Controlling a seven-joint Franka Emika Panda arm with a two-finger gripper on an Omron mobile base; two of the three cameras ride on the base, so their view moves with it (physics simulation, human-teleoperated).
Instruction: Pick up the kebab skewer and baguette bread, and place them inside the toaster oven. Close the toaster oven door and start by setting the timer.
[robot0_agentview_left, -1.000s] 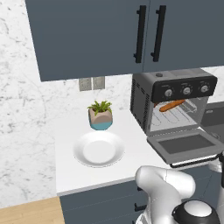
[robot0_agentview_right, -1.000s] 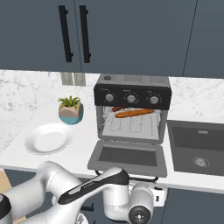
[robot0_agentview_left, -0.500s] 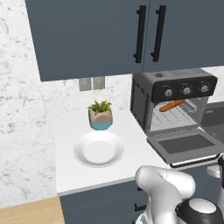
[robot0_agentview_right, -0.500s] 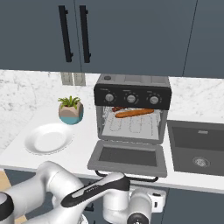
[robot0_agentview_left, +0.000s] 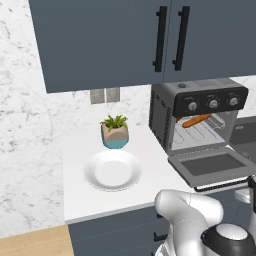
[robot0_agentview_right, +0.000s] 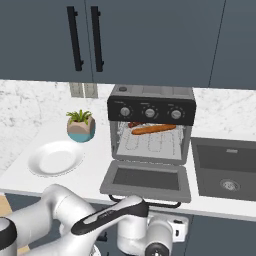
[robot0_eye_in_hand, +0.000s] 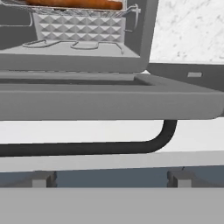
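Both foods — slim orange-brown baguette bread (robot0_agentview_right: 154, 129) and, apparently, dark chunky kebab skewer (robot0_agentview_right: 133, 124) — lie on the boxy black toaster oven (robot0_agentview_right: 151, 104) rack; drop-down glass toaster oven door (robot0_agentview_right: 145, 179) open, timer unset; jaws spread wide, empty.

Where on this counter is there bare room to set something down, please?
Free patches: the white counter in front of the plate toward the front edge, and the strip between the potted plant and the wall at left. Crowded: the toaster oven, whose open door lies flat out to the counter's edge, with the sink alongside.
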